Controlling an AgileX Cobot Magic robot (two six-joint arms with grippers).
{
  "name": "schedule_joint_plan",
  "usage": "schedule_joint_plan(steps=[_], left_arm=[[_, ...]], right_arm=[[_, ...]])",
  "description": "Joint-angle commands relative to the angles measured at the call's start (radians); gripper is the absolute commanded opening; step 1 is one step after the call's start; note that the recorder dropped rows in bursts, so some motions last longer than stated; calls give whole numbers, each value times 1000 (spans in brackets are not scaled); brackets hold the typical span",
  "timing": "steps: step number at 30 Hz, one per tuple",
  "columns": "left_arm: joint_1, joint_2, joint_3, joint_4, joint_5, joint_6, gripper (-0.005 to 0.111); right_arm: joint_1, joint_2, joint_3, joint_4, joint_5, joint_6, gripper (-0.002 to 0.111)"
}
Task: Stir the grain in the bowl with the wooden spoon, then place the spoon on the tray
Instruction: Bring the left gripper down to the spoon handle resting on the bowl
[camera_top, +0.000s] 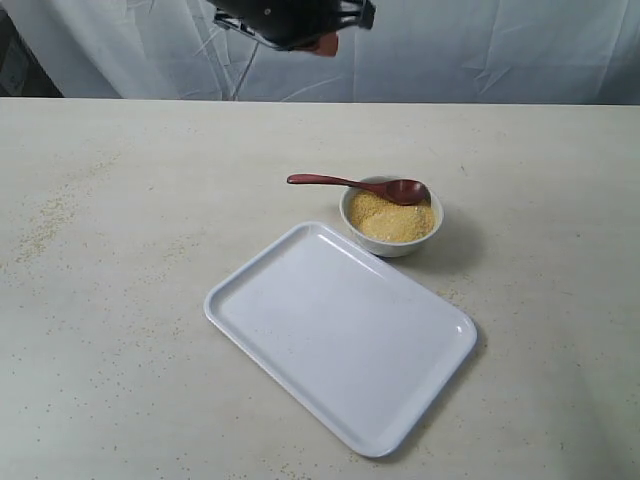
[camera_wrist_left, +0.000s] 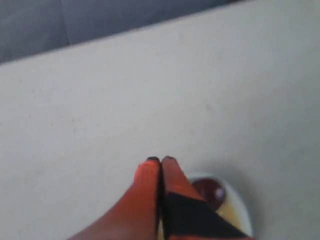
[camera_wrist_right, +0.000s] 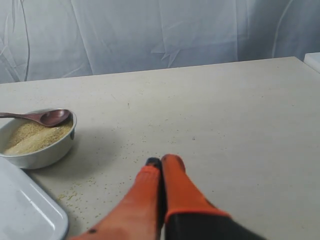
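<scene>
A small white bowl (camera_top: 391, 243) holds a mound of yellow grain (camera_top: 390, 220). The dark red-brown wooden spoon (camera_top: 345, 183) rests across the bowl's rim, its scoop over the grain and its handle sticking out to the left. The big white tray (camera_top: 340, 330) lies flat just in front of the bowl. My left gripper (camera_top: 324, 46) hangs high above the table's far side, shut and empty. In the left wrist view its orange fingers (camera_wrist_left: 161, 160) meet above the bowl (camera_wrist_left: 241, 202) and the spoon's scoop (camera_wrist_left: 211, 190). My right gripper (camera_wrist_right: 162, 161) is shut on nothing, well above bare table beside the bowl (camera_wrist_right: 40, 152).
Loose grains (camera_wrist_right: 75, 192) are scattered on the tabletop near the bowl and along the left side (camera_top: 45, 225). A white cloth backdrop (camera_top: 480, 50) hangs behind the table's far edge. The tray's corner (camera_wrist_right: 30, 212) shows in the right wrist view.
</scene>
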Motion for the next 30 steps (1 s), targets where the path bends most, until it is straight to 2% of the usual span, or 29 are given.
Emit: schedule_joint_plan(steps=[1,4,5,6,7,10,12,14,16,20,25,28,30], left_arm=[[-91,-190,380,-118,-561,-29,0],[-203,-256,678,-233,-1222,-74,0],[-244,-254,755,-286,-1389,-146,0],[-273,-239,812,-320,-1484,-236,0],[-288,-222,844,-326,-1508,-317,0],[-281,-131,877,-234,-1444,-683,0],[-280,-66,877,-163,-1498,-892,0],[-280,-4,877,-167,-1594,-987,0],[-280,36,877,-182,-1631,-1082,0],[-280,59,877,-225,-1538,-1147,9],[-280,71,877,-246,-1467,-1128,41],[-280,88,877,-297,-1409,-1142,54],[-280,100,877,-303,-1382,-1162,58]], right_arm=[[-6,-6,1,-1,-8,0,0],[-6,-6,1,-1,-8,0,0],[-6,-6,1,-1,-8,0,0],[-6,-6,1,-1,-8,0,0],[-6,-6,1,-1,-8,0,0],[-6,-6,1,-1,-8,0,0],[-6,-6,1,-1,-8,0,0],[-6,-6,1,-1,-8,0,0],[-6,-6,1,-1,-8,0,0],[-6,-6,1,-1,-8,0,0],[-6,-6,1,-1,-8,0,0],[-6,-6,1,-1,-8,0,0],[-6,-6,1,-1,-8,0,0]])
